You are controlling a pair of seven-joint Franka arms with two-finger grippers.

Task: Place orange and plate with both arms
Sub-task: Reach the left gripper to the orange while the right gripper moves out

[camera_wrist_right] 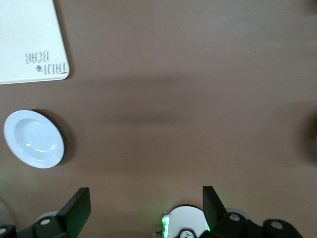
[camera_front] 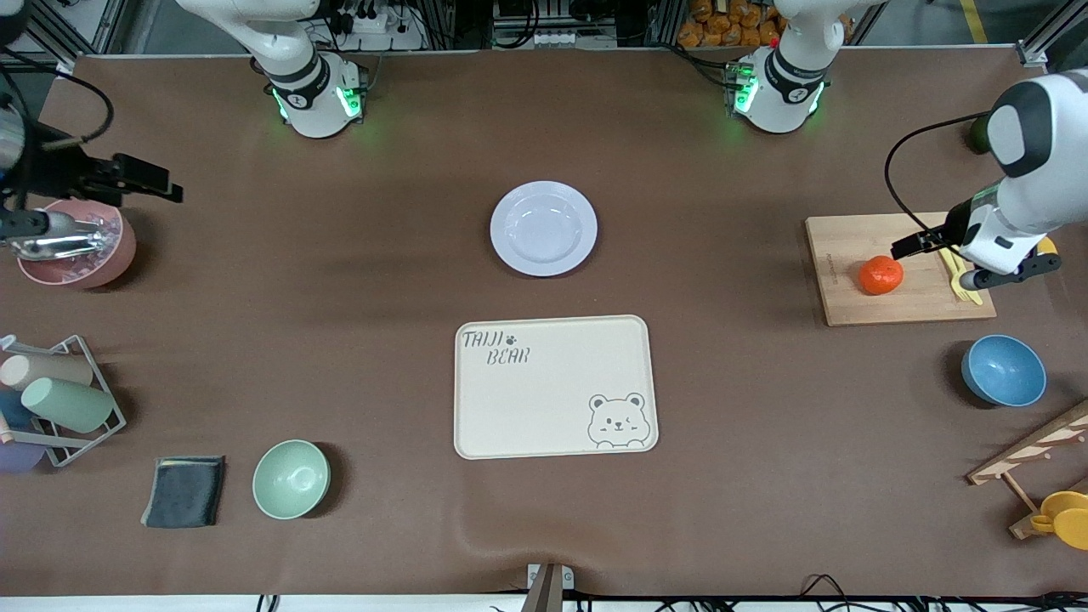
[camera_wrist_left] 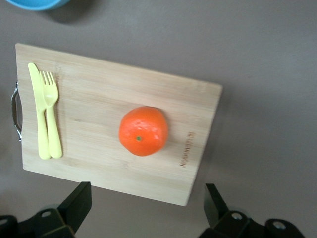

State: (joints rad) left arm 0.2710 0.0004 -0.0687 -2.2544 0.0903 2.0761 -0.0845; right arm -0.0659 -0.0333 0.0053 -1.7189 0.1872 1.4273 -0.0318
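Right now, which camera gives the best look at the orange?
The left wrist view: the orange sits large and unobstructed on the wooden cutting board, dimple showing. The front view shows it small, beside the left hand. The right wrist view does not show it.

The left arm hides part of the yellow cutlery (camera_front: 960,276).

Orange (camera_front: 881,275) alone mid cutting board (camera_front: 901,293), yellow cutlery (camera_front: 960,276) well apart, bare worktop (camera_front: 722,212) around plate (camera_front: 544,228), bear tray (camera_front: 555,387) nearer the camera.
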